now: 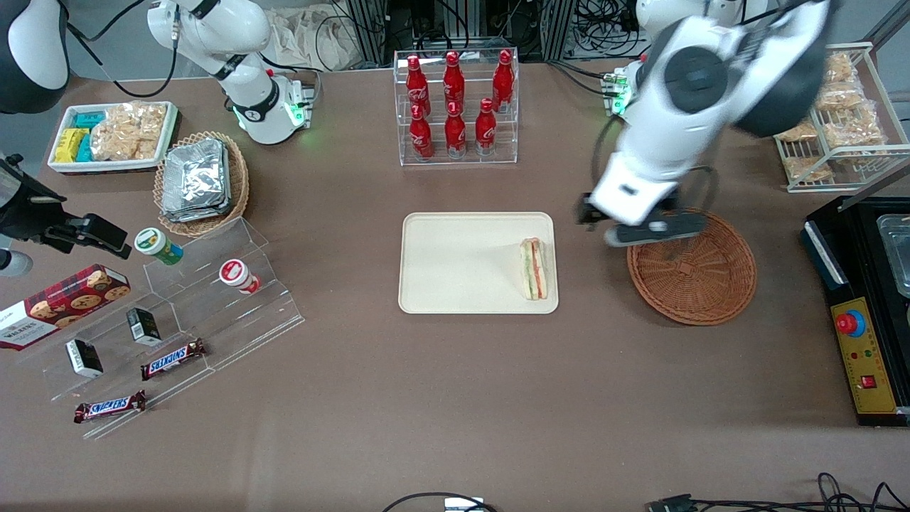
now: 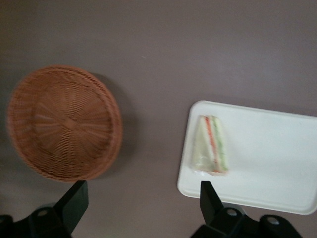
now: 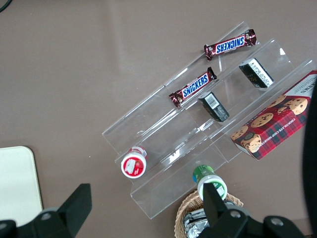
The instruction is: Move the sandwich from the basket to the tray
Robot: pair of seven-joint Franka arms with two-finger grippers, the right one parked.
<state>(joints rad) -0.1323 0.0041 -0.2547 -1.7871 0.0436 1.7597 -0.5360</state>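
The sandwich (image 1: 534, 268) (image 2: 212, 144), a wrapped white wedge with green and red layers, lies on the cream tray (image 1: 455, 263) (image 2: 277, 163), by the tray's end nearest the basket. The round wicker basket (image 1: 700, 277) (image 2: 64, 124) stands beside the tray, toward the working arm's end, with nothing in it. My gripper (image 1: 640, 226) (image 2: 143, 198) hangs above the table between the tray and the basket, over the basket's rim. Its fingers (image 2: 74, 201) are open and hold nothing.
A clear rack of red cola bottles (image 1: 455, 107) stands farther from the front camera than the tray. A wire rack of snack bags (image 1: 832, 121) and a black control box (image 1: 860, 320) sit toward the working arm's end. A clear stepped stand with candy bars (image 1: 170, 320) lies toward the parked arm's end.
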